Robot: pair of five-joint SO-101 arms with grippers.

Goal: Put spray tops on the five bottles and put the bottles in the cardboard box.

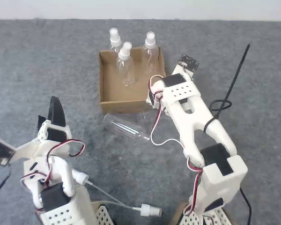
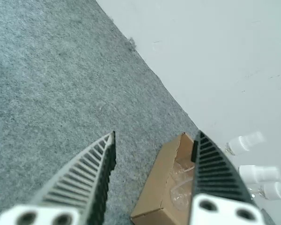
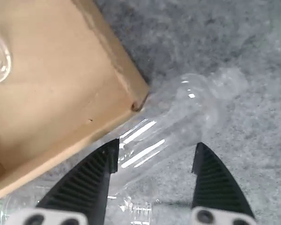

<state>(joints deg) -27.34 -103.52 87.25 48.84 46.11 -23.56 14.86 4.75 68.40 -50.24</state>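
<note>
**Right fingers straddle one of two bare bottles beside the box**

One uncapped bottle (image 1: 125,127) lies on its side on the table (image 1: 47,61), just below the near wall of the cardboard box (image 1: 108,96) at the centre of the high view. Its long axis runs from upper left to lower right, roughly along that wall, and the narrow neck end points to the lower right, toward the base of the right arm. I cannot tell whether it touches the box.

The right gripper (image 3: 156,145) hangs directly above the other bare bottle, by the box's near right corner. Its fingers (image 3: 91,173) are about half open and hold nothing. In the right wrist view the bottle (image 3: 178,108) crosses the gap between them on a slant, not square to it. A grasp therefore probably needs a small wrist turn, so the fingers close across the body and not along it.

The left gripper (image 1: 46,117) sits at the lower left of the high view, well apart from both bare bottles, with its fingers also part open and empty. The right arm is clearly the nearer one.

A loose spray top (image 1: 147,211) with its thin tube lies at the bottom centre, between the two arm bases. Three capped bottles (image 1: 125,61) stand at the far part of the box.
</note>
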